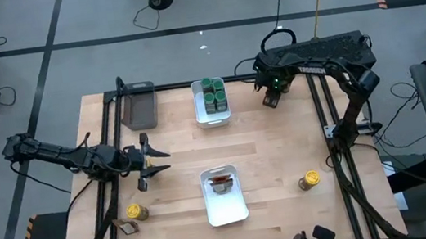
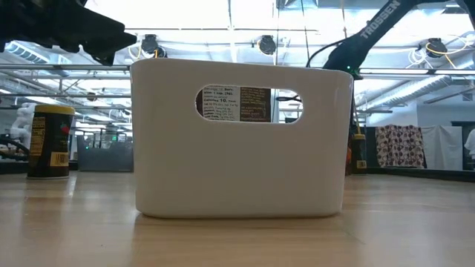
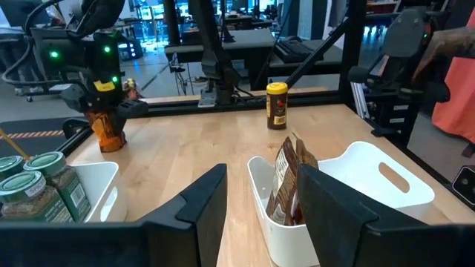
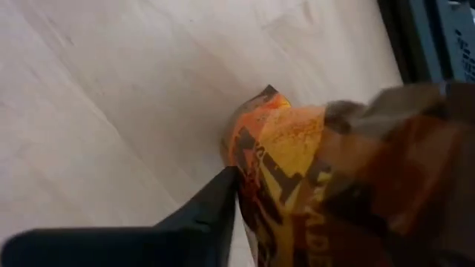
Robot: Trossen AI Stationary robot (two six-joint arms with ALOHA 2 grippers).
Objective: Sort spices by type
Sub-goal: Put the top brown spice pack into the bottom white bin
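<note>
The orange packet (image 4: 297, 185) fills the right wrist view, held upright, long axis vertical, by the right gripper (image 1: 271, 99). Left gripper (image 1: 157, 161) hovers open, empty.

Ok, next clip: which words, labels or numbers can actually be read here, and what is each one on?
"TROSSEN": on the robot arm in the low view.
"10": large figure on the packet label seen through the white bin's handle slot; the rest is too small.
Yellow-lidded jar: label text blurred.
Orange packet at the right jaws: letters cut off, unreadable.
Green-lidded jars: labels unreadable.
</note>
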